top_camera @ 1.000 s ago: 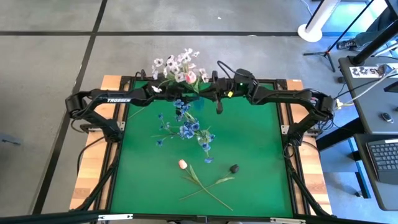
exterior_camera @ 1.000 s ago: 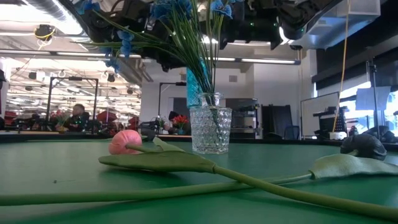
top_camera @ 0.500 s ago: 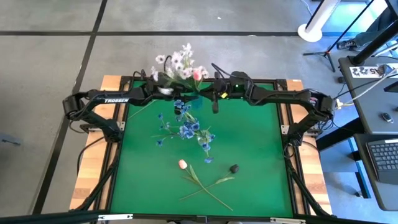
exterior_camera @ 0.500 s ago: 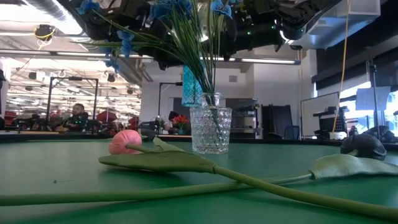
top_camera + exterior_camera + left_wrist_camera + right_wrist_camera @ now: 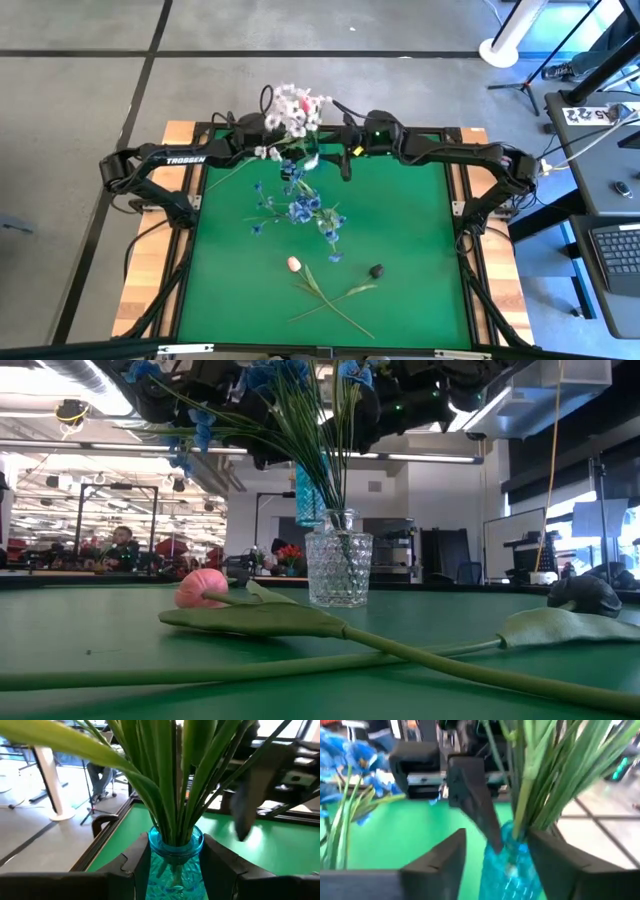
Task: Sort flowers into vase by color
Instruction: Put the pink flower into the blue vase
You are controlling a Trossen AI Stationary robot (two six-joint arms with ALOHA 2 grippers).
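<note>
So far the blue sprays [image 5: 300, 205] fill the clear vase [image 5: 338, 568], the left gripper [image 5: 172, 865] clasps the blue vase [image 5: 175, 857] of white flowers [image 5: 290, 108] aloft, the right gripper [image 5: 490, 857] stands parted beside it, and a pink tulip [image 5: 293, 264] and dark bud [image 5: 376, 270] lie unsorted on the desk [image 5: 400, 230].

Even overhead light, soft shadows; ceiling strip lights [image 5: 60, 448] glare far left; right wrist view motion-blurred; near stems defocused.
</note>
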